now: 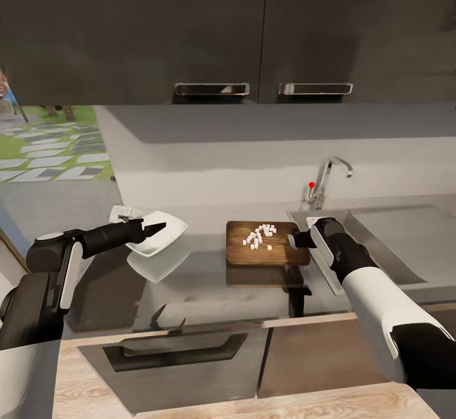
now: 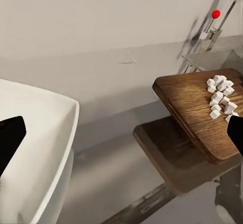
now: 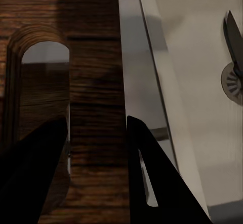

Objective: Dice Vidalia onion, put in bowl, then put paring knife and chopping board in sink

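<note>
The right gripper (image 1: 297, 240) pinches the handle end of the chopping board (image 1: 263, 248): in the right wrist view its two dark fingers (image 3: 152, 178) sit either side of the strip of wood between the slot-shaped handle hole (image 3: 44, 67) and the board's edge. The board is raised off the worktop (image 1: 209, 280), its shadow showing beneath it in the left wrist view. The white pieces of diced onion (image 1: 258, 237) lie in a loose cluster on the board, just ahead of that gripper. Just beside the gripper, on its outer side, lies the sink (image 1: 405, 242), with its tap (image 1: 329, 178) and red knob (image 1: 311, 185) beyond. The left gripper (image 1: 154, 228) is wide open and empty over the white bowl (image 1: 161, 235), which stands on the worktop, well apart from the board.
</note>
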Motion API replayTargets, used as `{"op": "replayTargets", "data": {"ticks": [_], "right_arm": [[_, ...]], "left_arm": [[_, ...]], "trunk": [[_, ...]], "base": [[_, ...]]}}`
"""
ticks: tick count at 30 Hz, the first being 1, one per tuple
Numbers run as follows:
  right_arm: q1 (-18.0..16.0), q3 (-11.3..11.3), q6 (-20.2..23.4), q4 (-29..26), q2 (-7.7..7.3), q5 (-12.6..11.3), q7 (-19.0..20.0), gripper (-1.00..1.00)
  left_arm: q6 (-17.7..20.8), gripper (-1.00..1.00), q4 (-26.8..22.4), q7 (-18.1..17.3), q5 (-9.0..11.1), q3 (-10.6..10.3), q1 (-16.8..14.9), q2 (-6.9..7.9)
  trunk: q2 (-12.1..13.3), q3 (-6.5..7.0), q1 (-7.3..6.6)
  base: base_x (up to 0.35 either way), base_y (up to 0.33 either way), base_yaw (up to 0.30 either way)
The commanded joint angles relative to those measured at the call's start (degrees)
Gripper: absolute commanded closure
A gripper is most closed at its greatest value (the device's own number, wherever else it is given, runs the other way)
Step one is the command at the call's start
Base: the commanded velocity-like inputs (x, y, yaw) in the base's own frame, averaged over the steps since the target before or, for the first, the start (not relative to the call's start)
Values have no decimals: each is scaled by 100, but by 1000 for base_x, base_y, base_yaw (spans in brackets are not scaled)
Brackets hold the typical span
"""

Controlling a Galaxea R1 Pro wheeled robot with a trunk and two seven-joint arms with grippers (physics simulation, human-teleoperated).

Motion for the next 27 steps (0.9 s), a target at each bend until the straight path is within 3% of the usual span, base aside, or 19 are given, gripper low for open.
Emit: {"op": "replayTargets", "data": {"ticks": [1,15,27], "right_arm": [[-5,36,20,-6,-8,-67,-46,100],[-5,36,20,-6,-8,-67,-46,100],[-5,36,20,-6,-8,-67,-46,100]], "left_arm": [[42,-100,-3,-23,0,6,-6,-1],[42,-100,-3,-24,0,7,-6,-1],[42,-100,-3,-20,0,6,-6,-1]], "trunk": [[-6,1,1],[-6,37,1],[-6,37,1]], "base": [[0,0,0],[10,0,0],[129,0,0]]}}
